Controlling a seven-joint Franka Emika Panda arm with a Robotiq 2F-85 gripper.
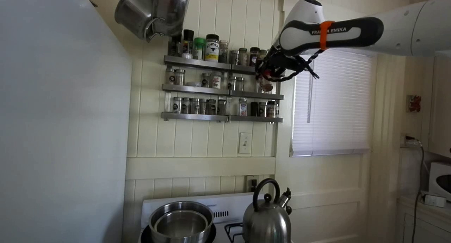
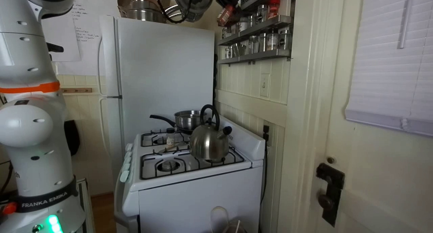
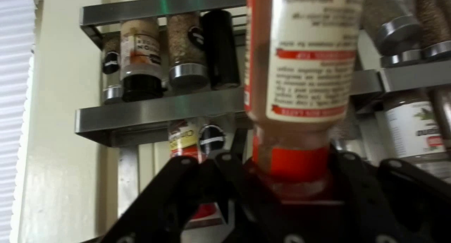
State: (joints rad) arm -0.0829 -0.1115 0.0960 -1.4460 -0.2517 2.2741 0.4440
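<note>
My gripper (image 3: 287, 165) is shut on the red cap end of a spice bottle (image 3: 310, 59). The bottle has brown contents and a cream label with red bands; its print stands upside down in the wrist view. In an exterior view the bottle (image 1: 267, 86) hangs below the dark gripper (image 1: 268, 73), in front of the right part of the spice shelves. Tilted, the same bottle (image 2: 226, 15) shows beside the shelf ends in an exterior view. Behind it run a metal shelf (image 3: 158, 110) and several jars. The cap itself is partly hidden between the fingers (image 3: 229, 165).
Metal wall shelves (image 1: 195, 90) carry several spice jars. Steel pots (image 1: 135, 12) hang at upper left. Below stand a stove (image 2: 199, 185), a kettle (image 2: 209, 145) and a pan (image 2: 187, 119). A fridge (image 2: 165, 67) and a door with a blind (image 1: 331, 102) flank the shelves.
</note>
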